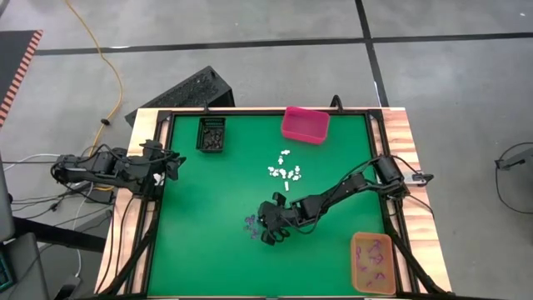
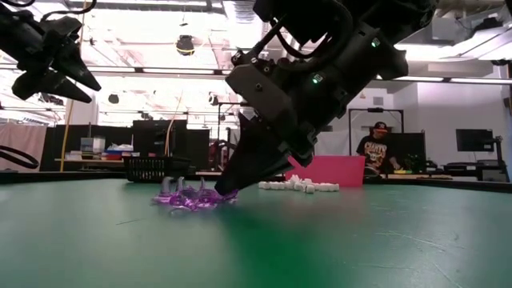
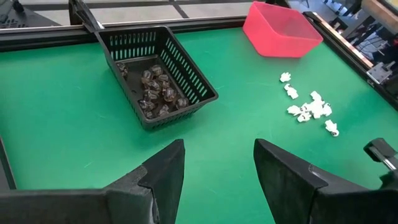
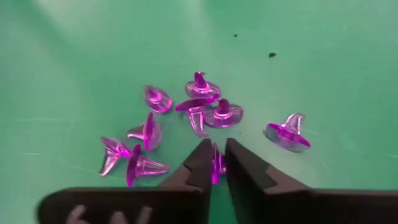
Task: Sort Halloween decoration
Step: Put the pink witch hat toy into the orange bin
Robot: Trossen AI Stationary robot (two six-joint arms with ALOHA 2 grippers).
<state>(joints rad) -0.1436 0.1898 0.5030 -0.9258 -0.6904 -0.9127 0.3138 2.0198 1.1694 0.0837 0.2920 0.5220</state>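
Green tabletop, lab behind. Right gripper down w/ fingers pinched nearly shut on one purple witch hat from the loose pile, prob. for orange bin. Left gripper waits open.

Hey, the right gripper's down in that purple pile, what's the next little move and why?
Probably lift straight up. The right gripper has closed its fingers on one purple trinket at the edge of the purple pile. Next it likely goes to the orange bin, which already holds purple pieces.
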